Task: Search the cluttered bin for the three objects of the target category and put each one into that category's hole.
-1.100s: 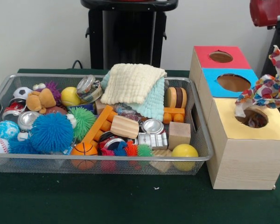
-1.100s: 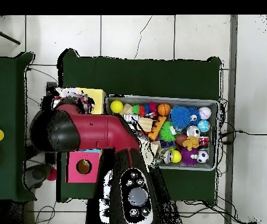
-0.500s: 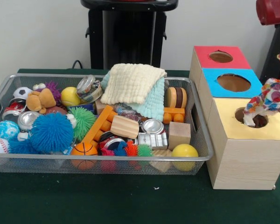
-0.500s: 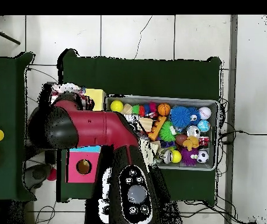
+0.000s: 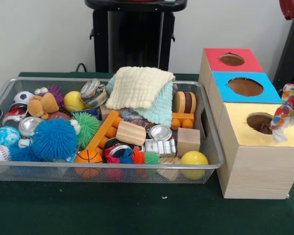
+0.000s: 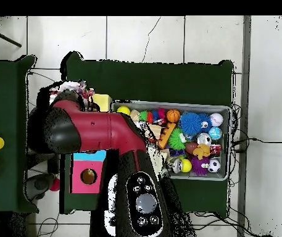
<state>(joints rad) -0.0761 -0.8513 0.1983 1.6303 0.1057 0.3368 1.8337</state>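
From the silver wire-mesh bin (image 5: 206, 147) I work rightward. Heaped at its middle lie a cream waffle-weave cloth (image 5: 139, 85) over a pale mint cloth (image 5: 162, 108), both soft things, which I judge to be the target category. They should be light, limp and prone to snag on neighbours, so I would pinch a bunched fold near the top rather than an edge. How much of the mint cloth is buried under the cream one I cannot make out.

Right of the bin stands the wooden sorting box (image 5: 255, 171), and the multicoloured spotted fabric (image 5: 290, 108) hangs at the far side of its yellow-topped hole (image 5: 261, 122), trailing half outside, cut by the frame edge. The end effector I cannot see clearly in either view: the red arm (image 6: 100, 131) covers it from above, but it grips the fabric.
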